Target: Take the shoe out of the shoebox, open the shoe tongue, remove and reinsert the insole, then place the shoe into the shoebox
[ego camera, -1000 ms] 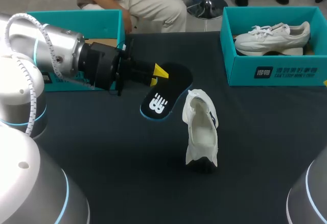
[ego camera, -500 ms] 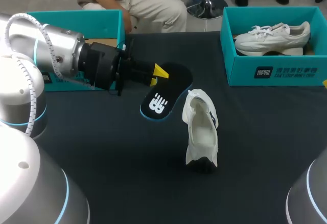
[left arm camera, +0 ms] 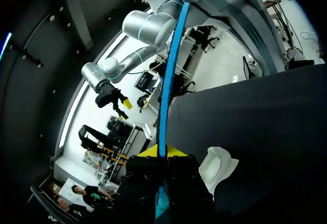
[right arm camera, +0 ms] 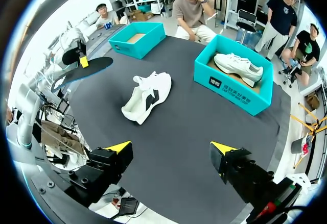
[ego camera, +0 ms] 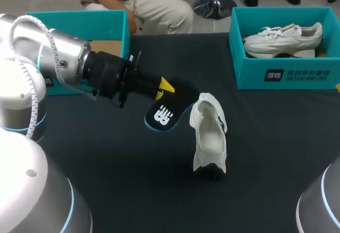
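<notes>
My left gripper [ego camera: 163, 87] is shut on the black insole [ego camera: 166, 111], holding it above the table just left of the white shoe [ego camera: 209, 137]. The shoe lies on the dark table with its opening facing up. In the left wrist view the insole [left arm camera: 168, 76] shows edge-on as a blue line clamped between the yellow tips of the left gripper [left arm camera: 163, 151], with the shoe [left arm camera: 217, 165] beside it. My right gripper [right arm camera: 171, 147] stands wide open and empty near the table's edge, well away from the shoe [right arm camera: 148, 95].
A teal shoebox [ego camera: 287, 75] at the back right holds a second white shoe [ego camera: 281, 37]. Another teal shoebox [ego camera: 79, 19] stands open at the back left, behind my left arm. Both boxes also show in the right wrist view: the shoebox with the shoe [right arm camera: 225, 83] and the other shoebox [right arm camera: 145, 43].
My left arm has swung a little lower and to the right, bringing the insole down closer to the shoe's opening. The shoe and the right gripper have not moved.
</notes>
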`<state>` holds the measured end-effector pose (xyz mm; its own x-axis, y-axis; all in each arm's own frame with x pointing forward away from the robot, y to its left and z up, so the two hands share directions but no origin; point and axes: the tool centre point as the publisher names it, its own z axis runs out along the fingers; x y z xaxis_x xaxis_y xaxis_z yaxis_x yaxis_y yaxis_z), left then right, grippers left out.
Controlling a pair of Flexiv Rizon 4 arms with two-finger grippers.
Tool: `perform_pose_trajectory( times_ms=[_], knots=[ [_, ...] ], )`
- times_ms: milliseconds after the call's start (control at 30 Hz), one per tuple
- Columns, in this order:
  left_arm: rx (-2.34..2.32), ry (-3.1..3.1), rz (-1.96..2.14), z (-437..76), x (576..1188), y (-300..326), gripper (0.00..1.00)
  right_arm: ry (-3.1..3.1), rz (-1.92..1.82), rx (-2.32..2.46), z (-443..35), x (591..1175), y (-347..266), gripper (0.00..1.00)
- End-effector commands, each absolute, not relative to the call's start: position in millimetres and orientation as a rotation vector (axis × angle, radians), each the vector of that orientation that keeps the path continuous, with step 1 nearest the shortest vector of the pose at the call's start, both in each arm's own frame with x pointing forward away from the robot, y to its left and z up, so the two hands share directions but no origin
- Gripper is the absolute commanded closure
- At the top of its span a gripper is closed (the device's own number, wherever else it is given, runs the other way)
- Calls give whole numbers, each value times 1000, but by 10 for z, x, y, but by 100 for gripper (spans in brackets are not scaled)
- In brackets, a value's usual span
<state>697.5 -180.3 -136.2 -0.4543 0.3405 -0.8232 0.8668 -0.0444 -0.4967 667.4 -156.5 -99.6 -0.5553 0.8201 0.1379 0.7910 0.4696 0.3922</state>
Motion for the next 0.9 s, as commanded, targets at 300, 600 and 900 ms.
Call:
perform_pose_trajectory(
  times_ms=[300, 600, 900],
  knots=[
    [1290, 1944, -1685, -1675, 6740, -2028, 100, 2636, 642, 1449, -996, 6690, -1562, 0],
    [1271, 2051, -1705, -2005, 6607, -2277, 100, 2636, 642, 1449, -996, 6690, -1562, 0],
    [1263, 2126, -1694, -2405, 6656, -2427, 100, 2636, 642, 1449, -996, 6690, -1562, 0]
  ],
)
